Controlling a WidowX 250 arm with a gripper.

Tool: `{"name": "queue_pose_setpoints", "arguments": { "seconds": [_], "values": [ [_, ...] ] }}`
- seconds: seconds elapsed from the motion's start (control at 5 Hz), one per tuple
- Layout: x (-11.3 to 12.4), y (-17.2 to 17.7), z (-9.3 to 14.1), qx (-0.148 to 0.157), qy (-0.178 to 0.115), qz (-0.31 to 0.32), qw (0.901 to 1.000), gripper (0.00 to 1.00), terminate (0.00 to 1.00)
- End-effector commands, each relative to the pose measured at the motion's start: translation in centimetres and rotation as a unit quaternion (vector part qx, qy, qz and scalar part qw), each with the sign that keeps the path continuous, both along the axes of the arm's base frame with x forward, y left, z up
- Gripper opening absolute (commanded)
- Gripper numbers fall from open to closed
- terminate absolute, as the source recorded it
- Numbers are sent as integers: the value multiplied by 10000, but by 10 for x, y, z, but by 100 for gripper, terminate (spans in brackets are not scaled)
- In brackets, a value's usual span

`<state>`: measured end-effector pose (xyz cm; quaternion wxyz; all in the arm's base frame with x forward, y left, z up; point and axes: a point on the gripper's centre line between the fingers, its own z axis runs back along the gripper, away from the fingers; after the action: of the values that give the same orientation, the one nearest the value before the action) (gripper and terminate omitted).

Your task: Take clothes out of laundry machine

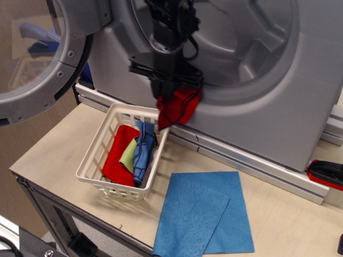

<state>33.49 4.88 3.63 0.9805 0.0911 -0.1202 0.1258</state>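
Observation:
The small red garment with black trim (178,107) hangs from my black gripper (167,88), which is shut on it. Gripper and garment are outside the drum, in front of the laundry machine's (278,107) lower front panel and just above the far right corner of the white basket (102,144). The machine's round glass door (37,53) stands swung open at the left. The drum opening (236,43) shows no other cloth.
The white slatted basket holds a plain red cloth (119,155), a yellow-green cloth (128,152) and a blue checked cloth (143,150). A large flat blue cloth (206,214) lies on the table's front right. A red-and-black object (327,174) sits at the right edge.

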Motion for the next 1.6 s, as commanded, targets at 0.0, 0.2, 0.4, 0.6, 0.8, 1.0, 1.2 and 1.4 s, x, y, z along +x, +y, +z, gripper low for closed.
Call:
{"name": "queue_pose_setpoints", "arguments": {
  "seconds": [0.0, 0.2, 0.4, 0.6, 0.8, 1.0, 1.2, 1.4],
  "values": [
    [-44, 0, 35, 77, -29, 624, 9980, 0, 0],
    [-62, 7, 29, -49, 176, 745, 9971, 0, 0],
    [-78, 16, 14, -16, 290, 831, 9961, 0, 0],
    [-81, 27, 5, 8, 295, 771, 9966, 0, 0],
    [-74, 31, -4, -47, 3, 688, 9976, 0, 0],
    [-67, 34, -7, -166, -327, 541, 9979, 100, 0],
    [-69, 32, -10, -333, -183, 623, 9973, 100, 0],
    [-70, 29, -5, -411, -15, 751, 9963, 100, 0]
  ]
}}
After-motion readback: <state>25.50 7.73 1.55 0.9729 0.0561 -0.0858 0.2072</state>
